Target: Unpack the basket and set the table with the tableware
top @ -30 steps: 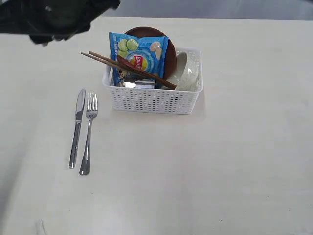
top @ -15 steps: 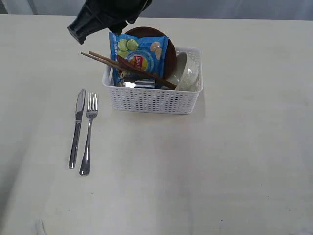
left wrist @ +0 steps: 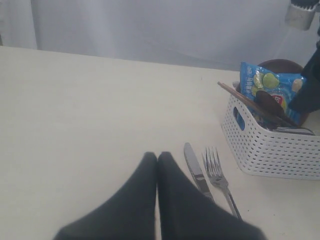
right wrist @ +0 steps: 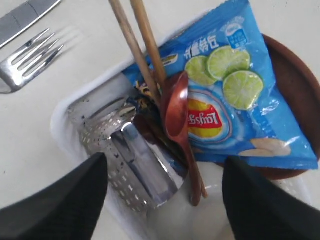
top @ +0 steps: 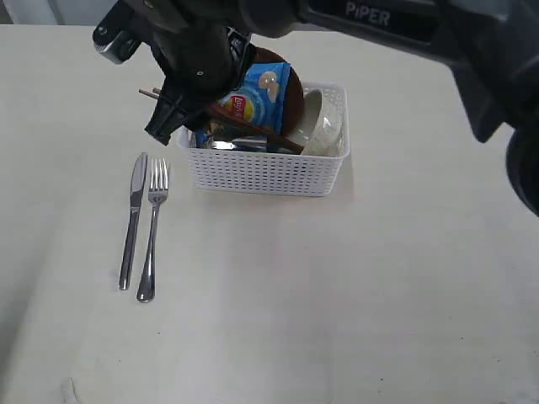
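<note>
Arm (top: pixel 368 14) marked PiPER; its right gripper (right wrist: pixel 165 162) gapes empty over the white basket (top: pixel 265 172). Inside: one Lay's bag (top: pixel 253 97), two chopsticks (right wrist: pixel 135 45), one spoon (right wrist: pixel 176 115), cup (right wrist: pixel 135 155), bowl (top: pixel 324 122), plate (right wrist: pixel 295 100). Beside the basket: one knife (top: pixel 132 219), one fork (top: pixel 152 227). Left gripper (left wrist: pixel 157 160) clenched.

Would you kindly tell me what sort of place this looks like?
Likely a lab bench staged as a dining table: cream tabletop, plain grey backdrop, white basket beside a laid knife and fork.
</note>
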Action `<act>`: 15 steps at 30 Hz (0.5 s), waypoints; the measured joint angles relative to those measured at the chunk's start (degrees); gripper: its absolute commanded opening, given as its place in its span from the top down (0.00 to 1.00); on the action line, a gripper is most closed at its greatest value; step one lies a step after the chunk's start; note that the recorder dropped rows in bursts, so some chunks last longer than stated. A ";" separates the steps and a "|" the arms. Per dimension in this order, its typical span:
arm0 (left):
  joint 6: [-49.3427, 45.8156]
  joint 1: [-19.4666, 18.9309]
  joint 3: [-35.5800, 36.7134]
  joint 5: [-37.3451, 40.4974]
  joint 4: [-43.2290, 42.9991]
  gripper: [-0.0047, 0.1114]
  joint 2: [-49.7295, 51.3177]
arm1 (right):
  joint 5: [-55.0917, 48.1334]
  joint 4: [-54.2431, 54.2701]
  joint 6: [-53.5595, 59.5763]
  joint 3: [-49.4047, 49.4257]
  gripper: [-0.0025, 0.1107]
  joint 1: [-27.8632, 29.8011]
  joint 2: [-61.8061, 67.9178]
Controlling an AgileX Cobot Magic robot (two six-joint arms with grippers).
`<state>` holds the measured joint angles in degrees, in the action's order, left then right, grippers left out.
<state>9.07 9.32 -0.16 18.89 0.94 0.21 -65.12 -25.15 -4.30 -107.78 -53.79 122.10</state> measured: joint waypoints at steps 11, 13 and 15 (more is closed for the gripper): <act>0.00 0.00 0.00 0.00 0.00 0.96 0.00 | 7.16 -1.61 -1.86 0.00 0.42 1.44 3.58; 0.00 0.00 0.00 0.00 0.00 0.96 0.00 | 8.12 -1.61 -2.47 0.00 0.42 1.95 3.96; 0.00 0.00 0.00 0.00 0.00 0.96 0.00 | 9.14 -1.61 -3.42 0.00 0.42 2.42 4.46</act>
<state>9.07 9.32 -0.16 18.89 0.94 0.21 -55.98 -26.76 -7.72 -107.78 -51.38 126.56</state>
